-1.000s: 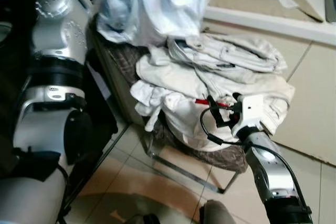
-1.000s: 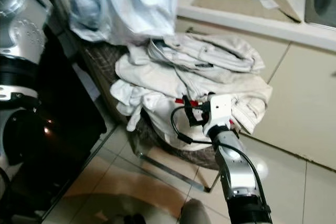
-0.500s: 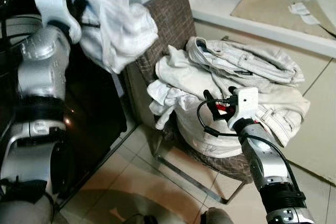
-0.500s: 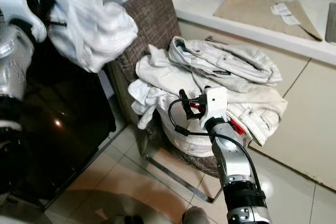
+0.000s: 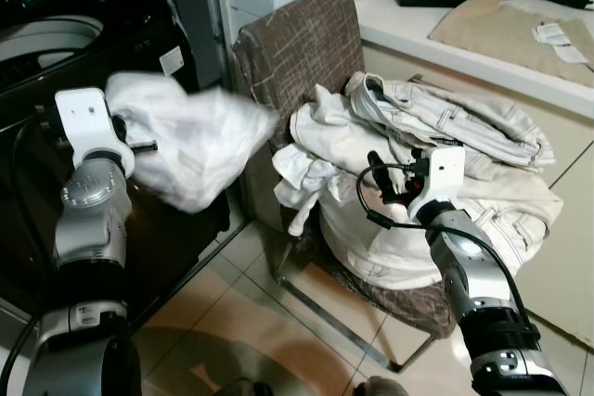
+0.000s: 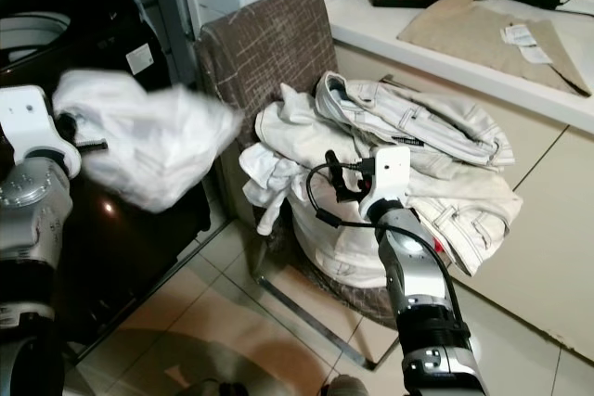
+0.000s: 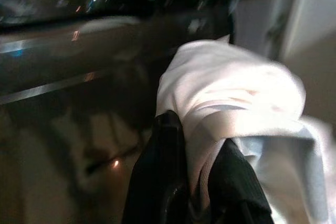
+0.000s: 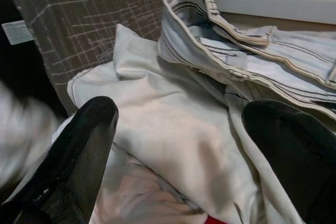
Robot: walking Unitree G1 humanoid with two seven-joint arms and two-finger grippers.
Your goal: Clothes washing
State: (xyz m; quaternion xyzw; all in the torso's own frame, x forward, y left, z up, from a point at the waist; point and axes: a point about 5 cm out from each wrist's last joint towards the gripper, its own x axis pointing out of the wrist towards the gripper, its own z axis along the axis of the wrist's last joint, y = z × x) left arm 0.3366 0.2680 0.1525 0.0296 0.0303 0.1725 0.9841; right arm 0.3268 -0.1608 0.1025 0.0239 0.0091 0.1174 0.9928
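Plainly, the left gripper (image 7: 197, 179), clamped on the white garment (image 5: 190, 141), may snag its trailing folds short of the far-left washer (image 5: 46, 39), while the right gripper (image 8: 178, 156) gapes over the chair's clothes pile (image 5: 445, 164).

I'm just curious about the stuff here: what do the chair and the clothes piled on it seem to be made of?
The chair looks covered in coarse brown woven cloth, with pale crossing threads, on a shiny metal base. The clothes piled on it look like off-white cotton or denim: thick stitched seams, matte, creased. The white garment in the left claw looks thinner and soft, though blurred.
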